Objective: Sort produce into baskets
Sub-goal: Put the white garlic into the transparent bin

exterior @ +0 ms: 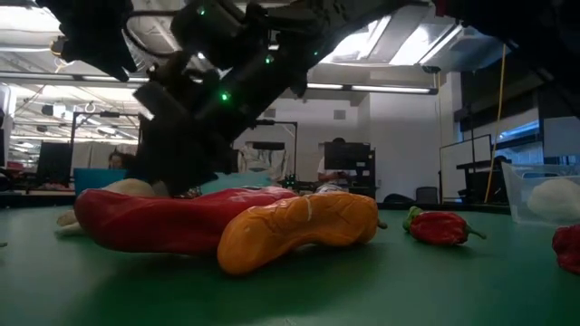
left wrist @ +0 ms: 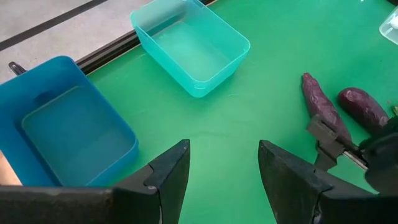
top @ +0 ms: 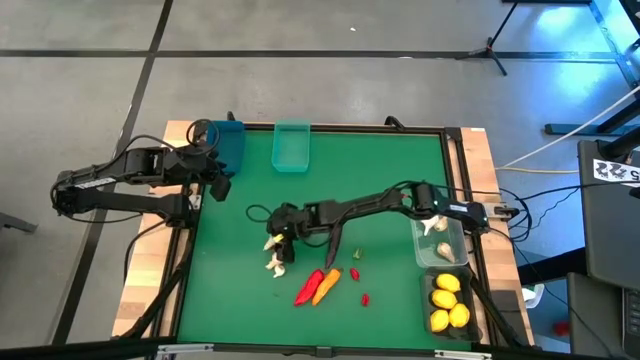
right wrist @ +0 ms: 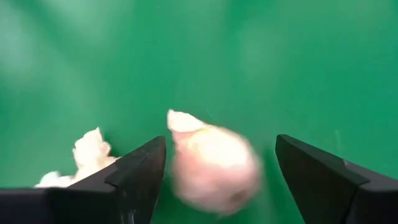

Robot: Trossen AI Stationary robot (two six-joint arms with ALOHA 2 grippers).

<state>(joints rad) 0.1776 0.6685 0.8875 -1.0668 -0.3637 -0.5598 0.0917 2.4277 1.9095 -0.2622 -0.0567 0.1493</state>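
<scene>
1. Right gripper reaches over the middle of the green table, its fingers spread wide with a cream-white garlic bulb lying between them; whether either finger touches the bulb cannot be told.
2. Just beside that bulb, outside one finger, lies a second pale garlic piece, and in the high view a further garlic piece rests a little nearer the table's front edge.
3. Near these, toward the front, a red chili pepper and an orange pepper lie side by side and touching; in the low view the orange pepper leans against the long red pepper.
4. Two smaller red peppers and sit apart from that pair, with a tiny green bit close by.
5. Two dark purple eggplants and lie next to the right arm in the left wrist view.
6. At the table's right edge, a clear bin holds garlic, and a dark grey bin in front of it holds yellow lemons.
7. Left gripper hangs with fingers parted and empty over the far left corner, near the blue bin and the teal-green bin, both of which hold nothing.
</scene>
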